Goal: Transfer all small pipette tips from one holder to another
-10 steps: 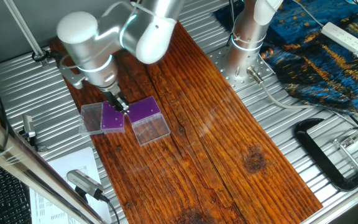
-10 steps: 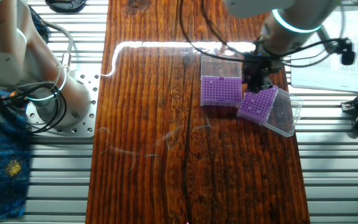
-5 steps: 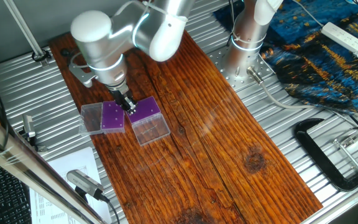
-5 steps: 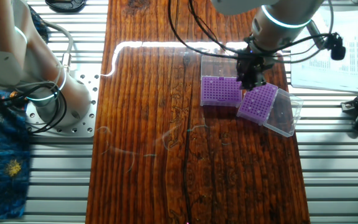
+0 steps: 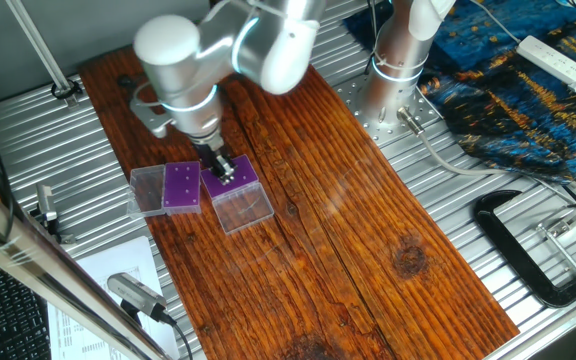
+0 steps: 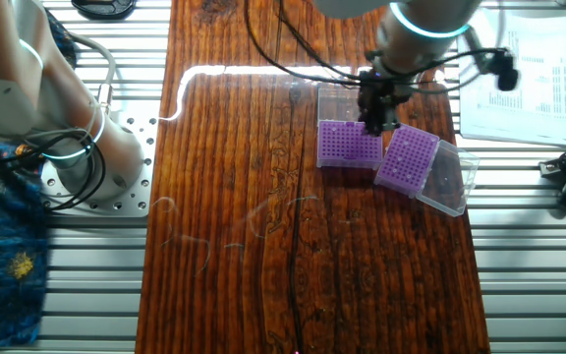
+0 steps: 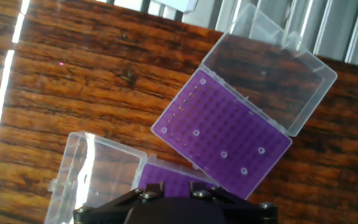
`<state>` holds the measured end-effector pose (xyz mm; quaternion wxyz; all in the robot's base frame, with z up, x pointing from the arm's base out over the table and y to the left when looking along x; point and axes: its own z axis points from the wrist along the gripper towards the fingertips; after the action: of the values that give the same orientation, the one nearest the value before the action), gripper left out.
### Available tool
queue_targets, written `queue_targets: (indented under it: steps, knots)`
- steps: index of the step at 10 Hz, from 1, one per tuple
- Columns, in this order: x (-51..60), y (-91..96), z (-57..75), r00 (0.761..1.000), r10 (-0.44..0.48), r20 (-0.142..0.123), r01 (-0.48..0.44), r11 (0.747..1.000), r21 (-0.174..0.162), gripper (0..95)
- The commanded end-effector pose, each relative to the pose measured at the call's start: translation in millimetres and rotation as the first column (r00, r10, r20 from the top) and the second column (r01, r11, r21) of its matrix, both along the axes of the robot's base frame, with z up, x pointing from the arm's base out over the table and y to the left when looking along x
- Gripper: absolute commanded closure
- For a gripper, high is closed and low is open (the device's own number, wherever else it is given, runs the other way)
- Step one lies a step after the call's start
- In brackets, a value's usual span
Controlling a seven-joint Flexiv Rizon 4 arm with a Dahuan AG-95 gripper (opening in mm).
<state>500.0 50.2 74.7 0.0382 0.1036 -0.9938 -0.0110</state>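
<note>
Shows gripper [image 6: 372, 123] low over the 1 o'clock corner of the lighter-purple boxy tip rack [image 6: 350, 145] in the other fixed view, fingers pointing down at the hole grid. Cannot tell how far apart the fingers are, nor whether anything is pinched: too small in both fixed views, and only the dark housing shows at 6 o'clock in the hand view. Puts that rack's clear lid [image 6: 347, 98] flat open at 12 o'clock of it. Finds the darker-purple tip rack [image 6: 408, 160] just beside it at 4 o'clock, tilted, corners near or touching, clear lid [image 6: 450, 177] open on the far side. Counts six small pipette tips [image 7: 224, 154] as pale dots in the darker rack in the hand view, scattered, mostly toward its 5 o'clock half. Sees no tip clearly in the lighter rack, mostly hidden under the housing. Places both racks on the wooden board [image 6: 234, 197].
</note>
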Motion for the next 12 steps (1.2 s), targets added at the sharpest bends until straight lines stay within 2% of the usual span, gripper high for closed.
queue_targets:
  steps: [1, 5, 9, 12]
  knots:
    - [-5.6, -1.5, -2.3, 1.0, 0.003, 0.004, -0.003, 1.0, -0.001, 76.0]
    - [-25.6, -0.4, -8.1, 1.0, 0.0, 0.008, 0.0, 1.0, 0.001, 76.0]
    - [-35.0, 0.7, -10.6, 1.0, 0.001, 0.009, -0.001, 1.0, -0.004, 76.0]
    - [-36.9, 0.5, -12.3, 1.0, -0.002, 0.011, 0.002, 1.0, -0.004, 76.0]
